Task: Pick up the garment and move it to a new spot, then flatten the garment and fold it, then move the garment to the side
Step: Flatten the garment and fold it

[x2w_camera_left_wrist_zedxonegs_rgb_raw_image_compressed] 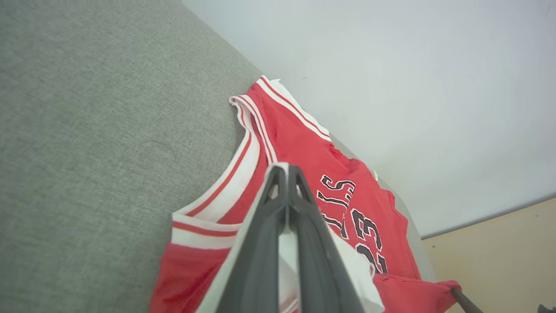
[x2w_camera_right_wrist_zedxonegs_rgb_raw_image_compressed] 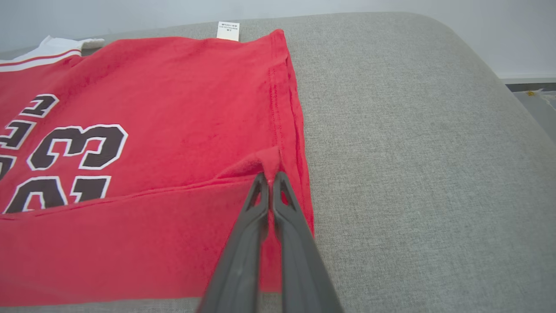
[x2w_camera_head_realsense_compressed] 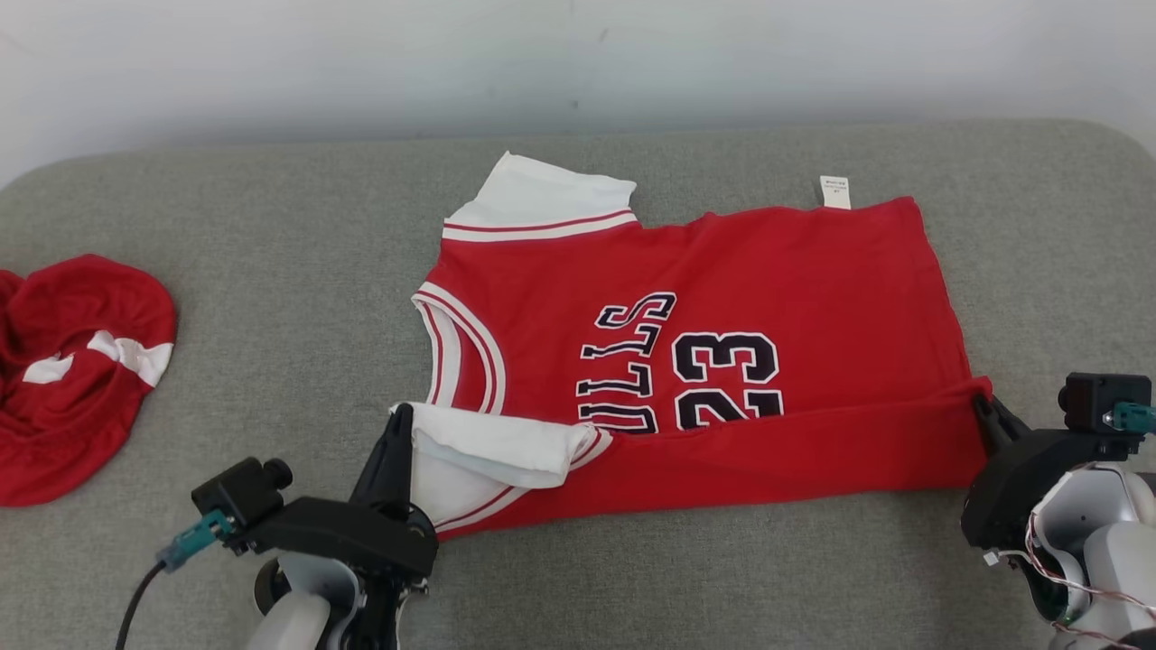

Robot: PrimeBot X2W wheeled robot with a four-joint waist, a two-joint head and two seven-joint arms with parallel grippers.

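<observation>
Grey cushion, jersey, head view's red heap

Left gripper and right gripper pinch the half-folded jersey.

Bare grey cushion open between the jersey and a crumpled red cloth on my left, free strip along the near edge, wall blocking behind.

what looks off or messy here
A second red garment lies crumpled at the left edge of the cushion, apart from the jersey. The jersey's near edge is folded over the bottom of its lettering, pinched by the left hand and right hand, and a white tag pokes out past its far edge.
</observation>
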